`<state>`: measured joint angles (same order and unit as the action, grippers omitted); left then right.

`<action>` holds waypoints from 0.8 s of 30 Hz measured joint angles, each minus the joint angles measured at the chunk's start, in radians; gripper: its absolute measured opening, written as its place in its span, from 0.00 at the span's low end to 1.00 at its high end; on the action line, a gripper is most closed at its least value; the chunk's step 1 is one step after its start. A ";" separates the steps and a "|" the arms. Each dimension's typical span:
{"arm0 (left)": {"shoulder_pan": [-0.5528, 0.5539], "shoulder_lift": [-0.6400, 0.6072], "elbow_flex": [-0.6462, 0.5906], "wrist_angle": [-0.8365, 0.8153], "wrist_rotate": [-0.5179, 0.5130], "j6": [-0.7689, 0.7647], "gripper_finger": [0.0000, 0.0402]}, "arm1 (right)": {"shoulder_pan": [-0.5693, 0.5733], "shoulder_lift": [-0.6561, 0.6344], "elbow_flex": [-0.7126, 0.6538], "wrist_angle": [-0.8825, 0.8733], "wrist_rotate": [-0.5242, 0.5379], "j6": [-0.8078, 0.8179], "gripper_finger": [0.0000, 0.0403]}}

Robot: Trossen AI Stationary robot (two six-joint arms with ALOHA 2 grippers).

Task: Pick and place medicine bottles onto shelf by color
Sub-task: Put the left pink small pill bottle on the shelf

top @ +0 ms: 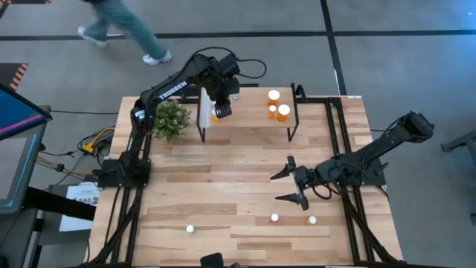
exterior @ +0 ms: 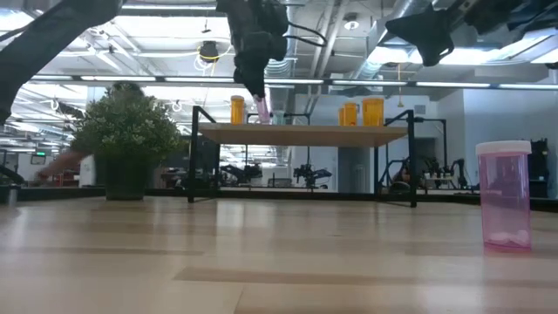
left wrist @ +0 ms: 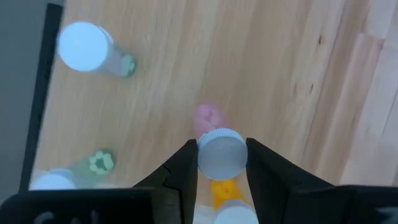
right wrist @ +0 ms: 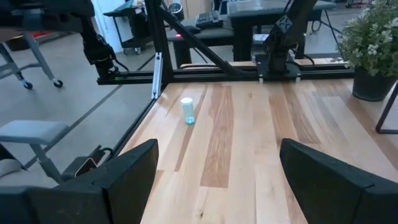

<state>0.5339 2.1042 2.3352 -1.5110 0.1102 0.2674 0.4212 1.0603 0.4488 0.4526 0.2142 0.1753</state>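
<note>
Plant (top: 172, 119): green, potted, on the table's left part, just beside the shelf's left end.
Left gripper (left wrist: 222, 163): over the shelf's left portion, fingers clamped on the white cap of a pink bottle (left wrist: 219, 149), which stands upright on the board.
Shelf (top: 249, 112): light-wood board on thin black legs, toward the far edge of the table (top: 245, 186).
Shelf contents, left: one orange bottle (left wrist: 225, 190) just beside the held pink one; two green bottles (left wrist: 92, 51) near the shelf's edge.
Shelf contents, right: orange bottles (top: 277, 106), three white caps grouped close together.
Loose bottles: three white-capped ones (top: 274, 218) along the near side of the table, well apart from the shelf; colours mostly unclear from above.
Right gripper (top: 291, 184): over the table's right half, fingers spread wide, holding nothing.
</note>
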 joint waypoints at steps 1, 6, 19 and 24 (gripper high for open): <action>0.000 0.003 0.000 -0.006 0.001 0.000 0.24 | -0.004 0.000 0.000 0.001 0.000 0.000 0.89; 0.000 0.011 -0.002 -0.019 -0.001 0.007 0.24 | -0.020 0.000 0.000 0.000 0.000 0.000 0.89; -0.001 0.011 -0.001 0.008 0.007 0.009 0.24 | -0.020 0.000 0.000 0.000 0.000 0.000 0.89; -0.003 0.011 -0.001 0.009 0.009 0.009 0.29 | -0.020 0.000 0.000 0.000 0.000 0.000 0.89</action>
<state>0.5312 2.1155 2.3341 -1.5017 0.1196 0.2764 0.4011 1.0603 0.4488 0.4522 0.2142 0.1752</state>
